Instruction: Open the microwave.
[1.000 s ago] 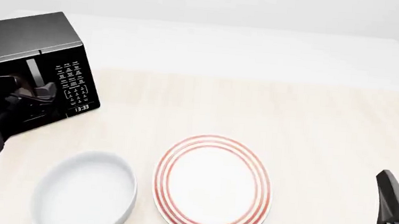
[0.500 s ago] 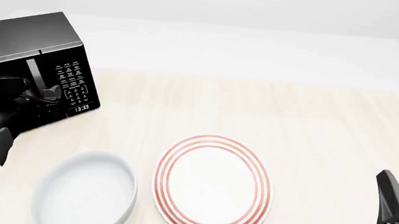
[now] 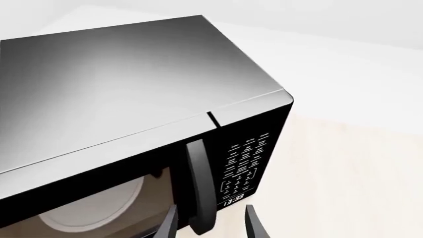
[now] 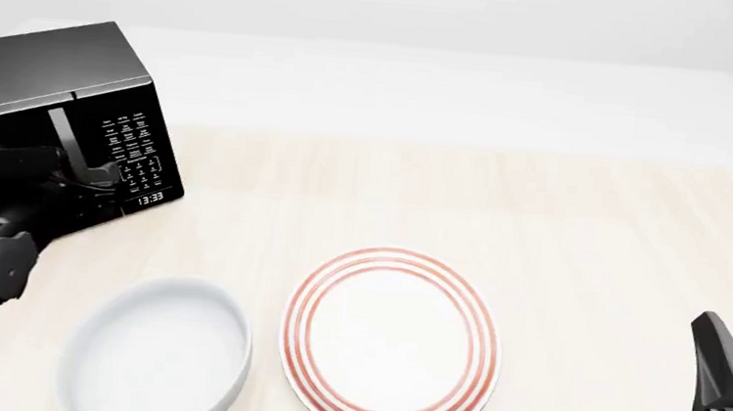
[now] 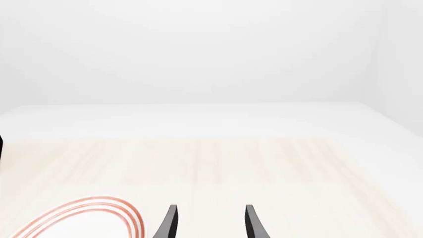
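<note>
The black microwave [image 4: 50,78] stands at the table's far left, door shut, with its keypad [image 4: 135,156] and lit clock facing the table's middle. In the left wrist view its vertical bar handle [image 3: 198,183] runs down between my fingers [image 3: 168,225], and the white turntable [image 3: 99,208] shows through the dark window. My left gripper [image 4: 94,176] [image 3: 210,228] is open and straddles the handle's lower end. My right gripper [image 4: 712,339] [image 5: 210,225] is open at the near right edge, far from the microwave, with nothing between its fingers.
A white plate with red rings [image 4: 389,340] [image 5: 126,210] lies at the near centre. Left of it, below the microwave and close to my left arm, sits a white bowl [image 4: 159,351]. The light wood table [image 4: 537,209] stretches to the right.
My left arm has shifted slightly right and forward, bringing its gripper closer around the handle. The microwave door and the right arm have not moved.
</note>
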